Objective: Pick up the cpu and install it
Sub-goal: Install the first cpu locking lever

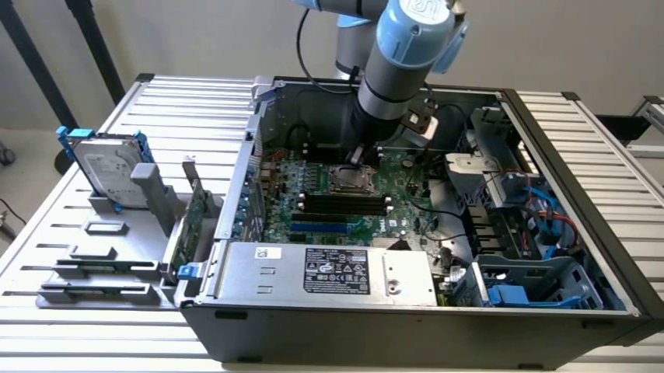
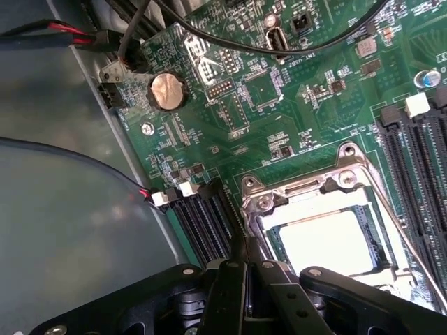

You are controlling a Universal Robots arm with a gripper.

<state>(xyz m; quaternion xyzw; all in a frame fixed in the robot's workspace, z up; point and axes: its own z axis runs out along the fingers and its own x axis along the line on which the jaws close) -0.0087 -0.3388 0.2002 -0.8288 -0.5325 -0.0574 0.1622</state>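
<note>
The cpu (image 2: 327, 241) lies flat inside the open metal socket frame (image 2: 307, 192) on the green motherboard (image 2: 279, 91), its pale top catching the light. My gripper (image 2: 238, 259) is shut, with its thin dark fingers pressed together and nothing between them. The tips sit at the edge of the socket frame, beside the cpu. In the exterior view the arm reaches down into the open computer case (image 1: 249, 155), and the gripper (image 1: 359, 161) hangs just above the socket (image 1: 351, 181).
A grey power supply box (image 1: 332, 272) with a black label fills the case's front. A hard drive (image 1: 104, 167) with blue rails stands on a rack at the exterior view's left. Memory slots (image 1: 337, 203), loose black cables (image 2: 230, 45) and a coin battery (image 2: 167, 91) surround the socket.
</note>
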